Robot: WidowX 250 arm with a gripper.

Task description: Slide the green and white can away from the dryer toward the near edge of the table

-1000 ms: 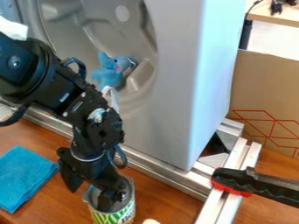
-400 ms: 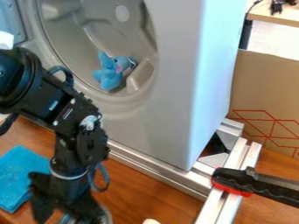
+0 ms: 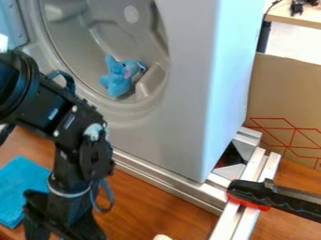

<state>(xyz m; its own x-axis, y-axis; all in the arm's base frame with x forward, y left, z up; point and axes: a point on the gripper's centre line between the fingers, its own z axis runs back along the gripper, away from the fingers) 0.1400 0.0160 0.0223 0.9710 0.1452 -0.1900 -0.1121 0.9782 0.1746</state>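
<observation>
1. Over the lower left of the camera view, the black gripper (image 3: 63, 229) hangs from the WidowX arm (image 3: 78, 157), its lower end at the bottom edge; whether its jaws stand apart, together or clamped on something cannot be told.
2. Nearest to it, a folded blue cloth (image 3: 24, 190) lies on the wooden table (image 3: 147, 208) at the left, close to the table's aluminium rail (image 3: 160, 176); the gripper overlaps the cloth's right edge in the view.
3. Behind the arm, a blue plush elephant (image 3: 118, 80) with a pink patch sits in the lower right part of the round recess of a moulded grey laundry machine (image 3: 179, 126).
4. At the lower right, a black-handled clamp (image 3: 249, 192) with red trim crosses the paired metal profiles (image 3: 254, 173).
5. A pale rounded object (image 3: 162, 237) shows at the bottom edge, right of the gripper.
6. Beyond the machine's right side stands a cardboard panel (image 3: 285, 89) bearing red lines.
</observation>
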